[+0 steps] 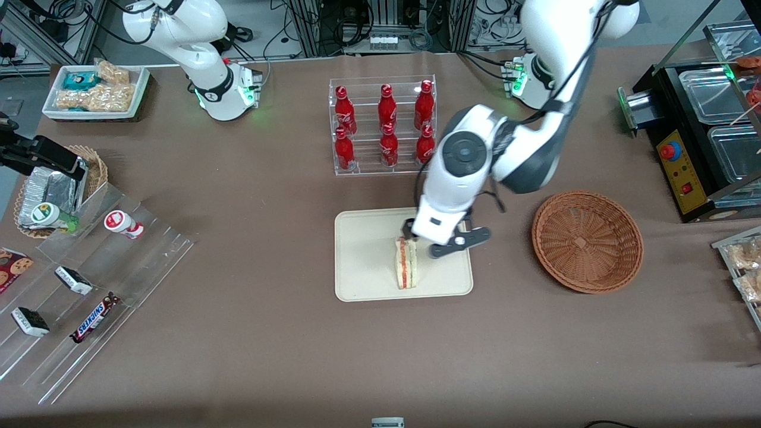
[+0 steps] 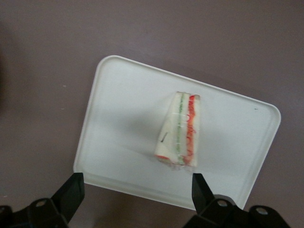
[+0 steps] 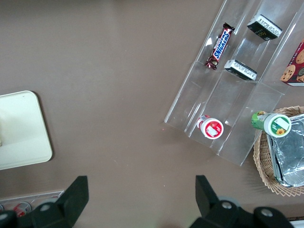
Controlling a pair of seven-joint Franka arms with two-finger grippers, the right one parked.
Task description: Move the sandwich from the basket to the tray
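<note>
From my station I see the sandwich lying on the tray, in the middle of the tray, with its striped cut side of red-orange and green facing up. The left arm's claw hangs directly above the tray, over the end of the sandwich farther from the front camera, and that tip still shows from the front. In the left wrist view the claw is spread wide, its two dark fingers well apart with nothing between them, and the sandwich sits free on the tray below, not touched by either finger. The basket stands on the desk beside the tray, toward the working arm's end, and I can see only its woven bottom. A clear rack of red bottles stands farther from the front camera than the tray. Toward the parked arm's end lie clear acrylic steps carrying snack bars and a small pot.
</note>
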